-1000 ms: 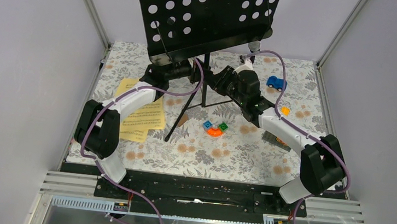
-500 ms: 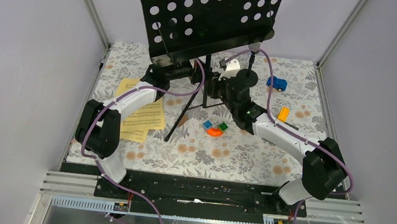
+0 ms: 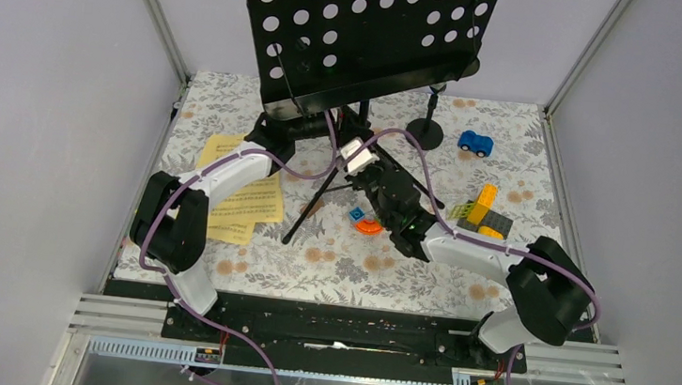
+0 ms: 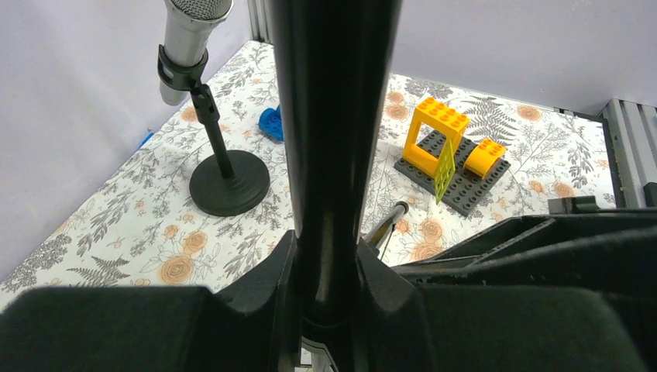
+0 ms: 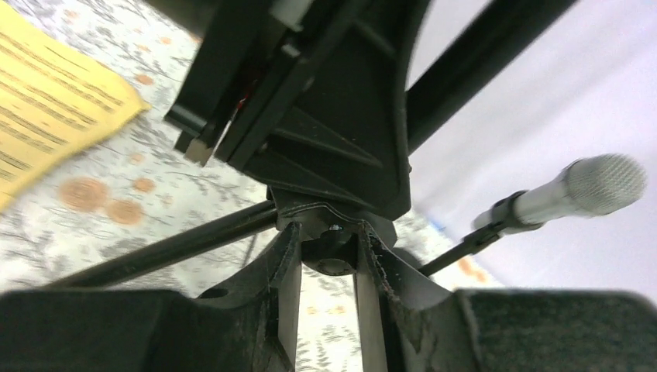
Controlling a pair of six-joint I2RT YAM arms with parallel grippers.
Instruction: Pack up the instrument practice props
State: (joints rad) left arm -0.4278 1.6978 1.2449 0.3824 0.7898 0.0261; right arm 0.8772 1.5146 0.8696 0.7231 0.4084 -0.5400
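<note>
Floral tabletop, grey walls, music rack

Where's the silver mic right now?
Left wrist view, upper left: silver mic clipped in its round-based holder, near the table's far edge, right of centre, beside the blue car.

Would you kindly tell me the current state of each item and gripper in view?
music rack: upright, tripod legs spread, not folded.
left gripper: shut on the rack's pole.
right gripper: shut on the rack's leg hub.
silver microphone: clipped in its holder.
mic holder: standing on the table.
sheet-music pages: lying flat and loose on the table.
blue toy car: sitting on the table, untouched.
</note>
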